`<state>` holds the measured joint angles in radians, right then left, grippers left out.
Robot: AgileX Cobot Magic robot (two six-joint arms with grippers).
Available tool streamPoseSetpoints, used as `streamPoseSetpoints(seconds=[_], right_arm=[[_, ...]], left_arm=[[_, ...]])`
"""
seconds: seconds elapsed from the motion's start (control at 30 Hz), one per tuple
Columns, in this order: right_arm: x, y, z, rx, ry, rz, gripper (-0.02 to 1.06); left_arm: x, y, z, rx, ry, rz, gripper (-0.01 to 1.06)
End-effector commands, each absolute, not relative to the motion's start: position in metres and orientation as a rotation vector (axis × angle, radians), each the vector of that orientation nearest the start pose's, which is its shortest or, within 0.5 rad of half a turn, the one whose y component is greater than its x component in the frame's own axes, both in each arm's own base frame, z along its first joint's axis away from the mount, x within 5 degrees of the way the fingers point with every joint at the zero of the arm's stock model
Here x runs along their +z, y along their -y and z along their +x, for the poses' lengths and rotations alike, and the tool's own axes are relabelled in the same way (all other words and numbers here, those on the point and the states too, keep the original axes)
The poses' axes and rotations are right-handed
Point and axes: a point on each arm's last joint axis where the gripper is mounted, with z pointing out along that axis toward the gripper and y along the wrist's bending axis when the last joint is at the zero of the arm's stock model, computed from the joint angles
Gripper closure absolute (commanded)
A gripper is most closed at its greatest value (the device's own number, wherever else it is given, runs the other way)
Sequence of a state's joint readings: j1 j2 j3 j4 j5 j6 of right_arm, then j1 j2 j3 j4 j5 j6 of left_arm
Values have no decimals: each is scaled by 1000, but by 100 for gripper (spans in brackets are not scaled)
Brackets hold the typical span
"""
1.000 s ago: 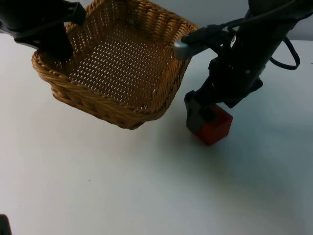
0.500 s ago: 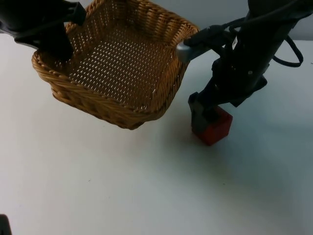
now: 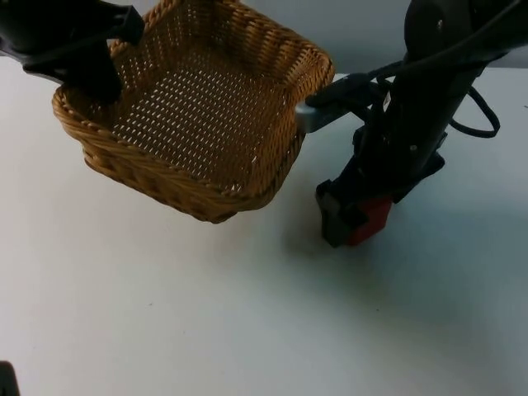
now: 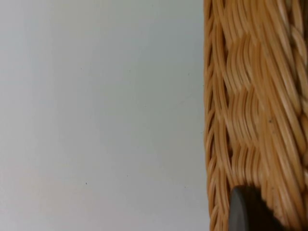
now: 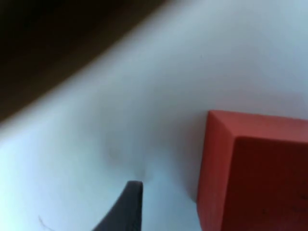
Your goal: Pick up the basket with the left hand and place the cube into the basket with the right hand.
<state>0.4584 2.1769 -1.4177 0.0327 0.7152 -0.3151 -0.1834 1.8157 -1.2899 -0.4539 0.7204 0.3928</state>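
Observation:
A woven wicker basket (image 3: 198, 107) hangs tilted above the table at the back left. My left gripper (image 3: 92, 76) is shut on its far-left rim; in the left wrist view a fingertip (image 4: 246, 211) presses on the basket's weave (image 4: 255, 106). The red cube (image 3: 373, 219) rests on the white table to the right of the basket. My right gripper (image 3: 355, 216) is low over it, open, and covers most of it. In the right wrist view a fingertip (image 5: 129, 204) stands beside the cube (image 5: 255, 178) with a strip of table between them.
The white table (image 3: 206, 313) stretches bare toward the front. The grey partition wall (image 3: 363, 25) closes off the back. The basket's near-right corner (image 3: 285, 165) hangs close to the right arm.
My right gripper has dropped lower around the cube, hiding more of it. The basket and left gripper have barely shifted.

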Motion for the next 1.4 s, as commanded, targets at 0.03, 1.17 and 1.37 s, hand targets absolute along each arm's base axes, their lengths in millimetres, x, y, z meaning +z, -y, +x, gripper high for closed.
streamPoseSetpoints(seconds=[0.03,1.17,1.37], right_arm=[[107,-189,376,54,-2737,-1081,4],[289,-183,426,-332,-2489,-900,104],[322,-206,424,38,-2418,-812,104]], left_arm=[[230,96,370,-463,-2606,356,105],[230,96,370,-463,-2606,356,105],[230,96,370,-463,-2606,356,105]])
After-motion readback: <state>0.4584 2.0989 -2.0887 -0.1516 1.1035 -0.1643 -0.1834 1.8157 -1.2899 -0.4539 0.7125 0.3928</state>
